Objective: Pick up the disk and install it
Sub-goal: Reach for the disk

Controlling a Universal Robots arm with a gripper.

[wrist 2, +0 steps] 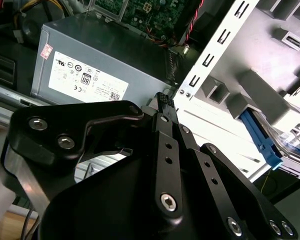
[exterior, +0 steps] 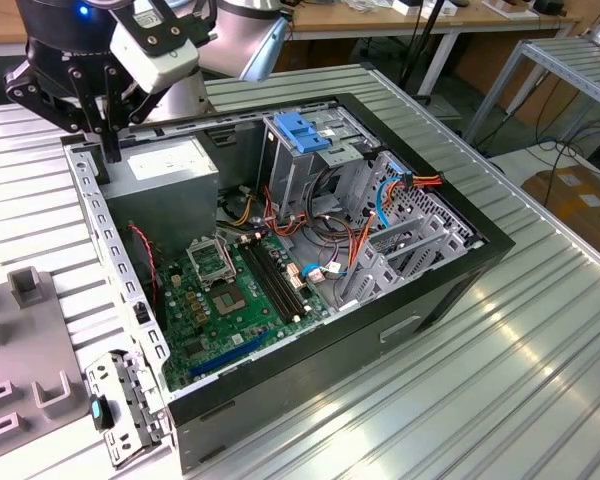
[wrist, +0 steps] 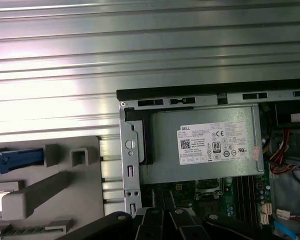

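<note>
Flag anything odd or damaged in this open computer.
Nothing looks damaged or spilled. The computer case lies open, its cables sprawl loosely beside the drive cage, ordinary for an open machine.

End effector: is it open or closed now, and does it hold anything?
End effector: closed, holding nothing.

1. The computer case (exterior: 435,300) lies open on the table (exterior: 540,380).
2. Inside: the power supply (exterior: 165,180) sits in the far corner, the motherboard (exterior: 230,300) on the floor before it, and the drive cage (exterior: 300,150) to the exterior view's right.
3. Outside, at the exterior view's left, is the fixture tray (exterior: 20,340), with the disk (wrist 2: 261,136) on it.
4. Above the case rim, beside the power supply, is the gripper (exterior: 110,150).
</note>
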